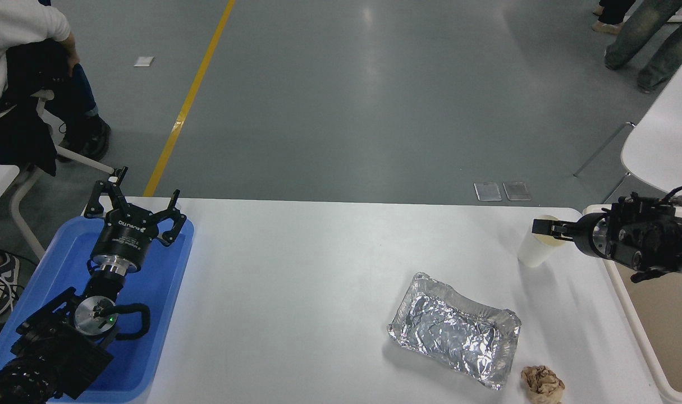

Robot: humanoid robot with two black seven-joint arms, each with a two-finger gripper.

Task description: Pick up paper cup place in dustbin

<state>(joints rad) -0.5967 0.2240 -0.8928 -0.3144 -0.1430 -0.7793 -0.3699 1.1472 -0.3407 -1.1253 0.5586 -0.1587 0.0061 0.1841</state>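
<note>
The paper cup (534, 253) stands upright near the table's far right corner, off-white with an open mouth. My right gripper (544, 228) comes in from the right edge, tilted well down, with its tip over the cup's mouth and hiding the rim's far side. I cannot see whether it is open or closed on the cup. The dustbin (622, 294) is a cream-beige bin at the table's right edge, mostly cut off by the picture and partly hidden by my right arm. My left gripper (140, 196) is open and parked over the blue tray at the lower left.
A crumpled silver foil tray (456, 330) lies in front of the cup. A brown paper ball (542, 384) lies at the front edge. The blue tray (166, 269) is at the left. A person sits at the far left; legs show at the top right.
</note>
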